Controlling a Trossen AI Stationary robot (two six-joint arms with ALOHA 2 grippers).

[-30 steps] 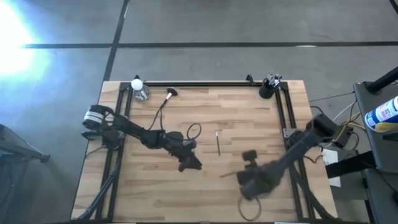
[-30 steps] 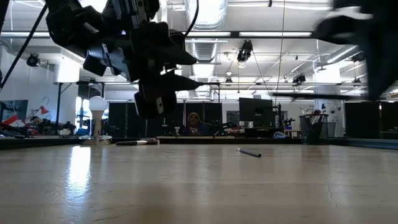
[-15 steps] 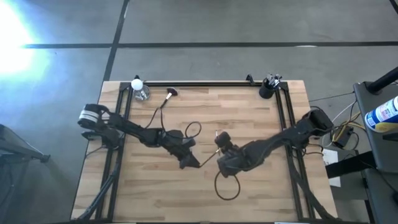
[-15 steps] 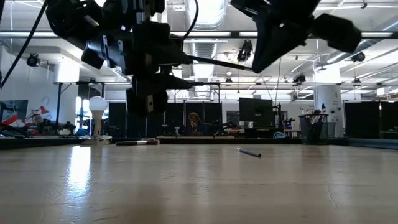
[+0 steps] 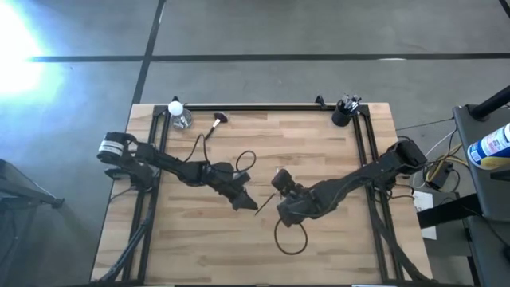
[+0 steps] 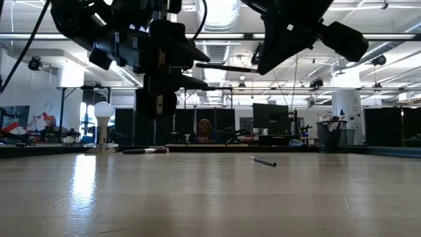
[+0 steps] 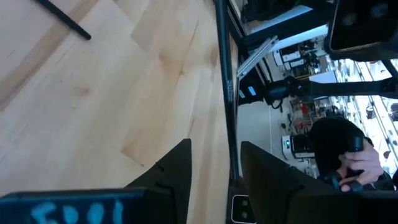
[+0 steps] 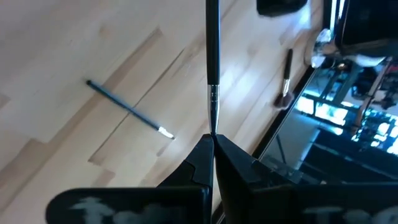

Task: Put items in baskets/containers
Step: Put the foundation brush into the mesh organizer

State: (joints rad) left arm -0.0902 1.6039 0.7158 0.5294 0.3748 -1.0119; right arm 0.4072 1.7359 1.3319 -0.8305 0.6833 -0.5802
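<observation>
One thin dark brush (image 8: 212, 68) with a silver ferrule is held above the desk, clamped at its tip end between the right end effector (image 8: 212, 144) fingers. A second thin brush (image 8: 128, 109), pale-tipped, lies flat mid-desk. The black-handled brush (image 5: 215, 121) with a fluffy dark head lies near the far edge. The small black cup (image 5: 342, 115) stands upright at the far right corner, brushes inside.

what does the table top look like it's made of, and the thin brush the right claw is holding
The table top looks like pale wood planks, butcher-block style, with visible seams and grain and a soft sheen. The thin brush pinched in the right claw has a smooth dark handle, plastic or lacquered wood, and a shiny silvery ferrule, likely metal.
</observation>
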